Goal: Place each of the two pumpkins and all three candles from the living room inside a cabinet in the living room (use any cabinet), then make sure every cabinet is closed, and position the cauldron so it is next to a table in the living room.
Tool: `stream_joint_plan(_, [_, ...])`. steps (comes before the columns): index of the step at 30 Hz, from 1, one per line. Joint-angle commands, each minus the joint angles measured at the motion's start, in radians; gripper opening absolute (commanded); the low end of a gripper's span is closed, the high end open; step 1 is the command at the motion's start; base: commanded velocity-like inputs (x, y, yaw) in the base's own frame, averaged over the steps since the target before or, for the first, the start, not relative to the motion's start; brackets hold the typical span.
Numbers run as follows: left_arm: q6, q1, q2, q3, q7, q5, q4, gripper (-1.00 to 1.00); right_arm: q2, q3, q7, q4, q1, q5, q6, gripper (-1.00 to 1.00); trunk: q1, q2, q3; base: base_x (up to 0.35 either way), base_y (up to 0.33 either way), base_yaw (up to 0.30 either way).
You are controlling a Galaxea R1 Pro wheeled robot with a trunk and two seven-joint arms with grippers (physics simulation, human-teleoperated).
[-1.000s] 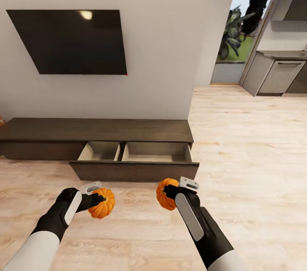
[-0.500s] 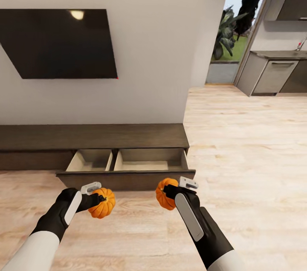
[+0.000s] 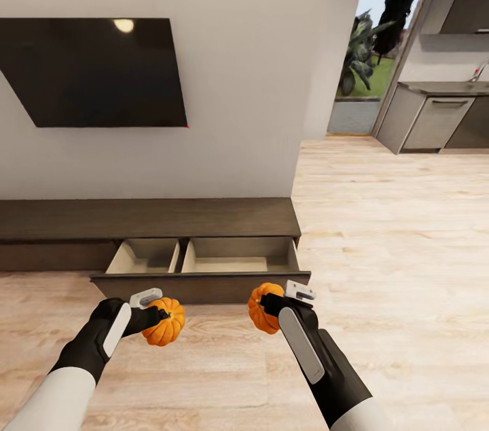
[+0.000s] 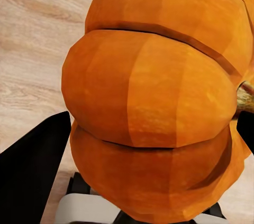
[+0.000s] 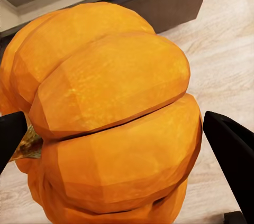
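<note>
We face a pale wall [image 3: 258,78] with a dark wall screen [image 3: 95,71] mounted on it, and a light wooden floor [image 3: 380,227] that runs off to our right toward grey kitchen units [image 3: 435,120] and a window with greenery.

Along the base of the wall sits the cabinet [image 3: 149,217], long, low and dark brown. Its drawer [image 3: 204,267] is pulled out toward us, showing two pale compartments side by side with nothing visible in them.

Just in front of the drawer's front panel we hold out both arms. Our left end effector [image 3: 160,315] is closed around the left pumpkin [image 3: 165,322], held above the floor near the drawer's left part; in the left wrist view that pumpkin [image 4: 159,97] sits between the dark fingers [image 4: 32,171].

Our right end effector [image 3: 269,304] is clamped on the right pumpkin [image 3: 261,309], which hangs just before the drawer front's right part; the right wrist view shows its ribs [image 5: 111,118] with the drawer edge beyond.
</note>
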Motion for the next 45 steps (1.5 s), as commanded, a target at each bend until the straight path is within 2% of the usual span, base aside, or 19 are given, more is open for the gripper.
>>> stream_joint_plan(1, [0.005, -0.001, -0.001, 0.001, 0.006, 0.009, -0.001, -1.0, 0.0, 0.001, -0.008, -0.002, -0.001, -0.008, 0.002, -1.0, -0.004, 0.006, 0.002, 0.0, 0.0, 0.0])
stream_joint_plan(6, [0.018, -0.001, -0.001, 0.001, 0.006, 0.01, -0.017, -1.0, 0.0, 0.004, -0.008, -0.01, -0.001, -0.008, 0.004, -1.0, -0.023, 0.041, 0.018, 0.0, 0.0, 0.0])
stream_joint_plan(8, [0.064, 0.0, -0.001, 0.003, 0.005, 0.012, -0.063, -1.0, -0.001, 0.006, -0.01, -0.04, 0.004, -0.007, 0.008, -1.0, -0.03, 0.055, 0.024, 0.0, 0.0, 0.0])
stream_joint_plan(10, [0.121, 0.008, 0.0, 0.004, 0.004, 0.014, -0.154, -1.0, -0.002, 0.009, -0.012, -0.124, 0.01, -0.007, 0.02, -1.0, -0.038, 0.069, 0.03, 0.0, 0.0, 0.0])
stream_joint_plan(12, [0.158, 0.012, 0.0, 0.004, 0.004, 0.018, -0.244, -1.0, -0.003, 0.022, -0.014, -0.207, 0.011, -0.007, 0.06, -1.0, -0.046, 0.083, 0.036, 0.0, 0.0, 0.0])
stream_joint_plan(14, [0.184, 0.014, 0.001, 0.004, 0.004, 0.032, -0.302, -1.0, -0.002, 0.03, -0.015, -0.243, 0.01, -0.007, 0.105, -1.0, -0.053, 0.097, 0.043, 0.0, 0.0, 0.0])
stream_joint_plan(16, [0.203, 0.016, 0.001, 0.004, 0.004, 0.051, -0.337, -1.0, 0.0, 0.032, -0.014, -0.278, 0.011, -0.006, 0.18, -1.0, -0.061, 0.111, 0.049, 0.0, 0.0, 0.0])
stream_joint_plan(24, [0.21, 0.016, -0.005, -0.003, 0.004, 0.073, -0.377, -1.0, 0.001, 0.033, -0.012, -0.294, 0.011, -0.008, 0.185, -1.0, -0.092, 0.167, 0.074, 0.0, 0.0, 0.0])
stream_joint_plan(31, [0.21, 0.017, -0.022, -0.005, 0.004, 0.075, -0.402, -1.0, 0.001, 0.033, -0.012, -0.293, 0.011, -0.008, 0.138, -1.0, -0.092, 0.167, 0.074, 0.0, 0.0, 0.0])
stream_joint_plan(32, [0.209, 0.017, -0.027, -0.006, 0.004, 0.075, -0.404, -1.0, 0.001, 0.033, -0.012, -0.293, 0.011, -0.008, 0.138, -1.0, -0.092, 0.167, 0.074, 0.019, 0.0, 0.0])
stream_joint_plan(33, [0.207, 0.018, -0.042, -0.006, 0.005, 0.075, -0.406, -1.0, 0.0, 0.033, -0.011, -0.291, 0.011, -0.009, 0.138, -1.0, -0.092, 0.167, 0.074, 0.27, 0.0, 0.0])
stream_joint_plan(34, [0.207, 0.018, -0.045, -0.006, 0.006, 0.075, -0.406, -1.0, 0.0, 0.033, -0.01, -0.291, 0.011, -0.009, 0.137, -1.0, -0.092, 0.167, 0.074, 0.302, 0.0, 0.0])
stream_joint_plan(45, [0.207, 0.018, -0.046, -0.005, 0.006, 0.075, -0.406, -1.0, 0.003, 0.03, -0.009, -0.278, 0.011, -0.01, 0.13, -1.0, -0.092, 0.167, 0.074, 0.333, 0.0, -0.087])
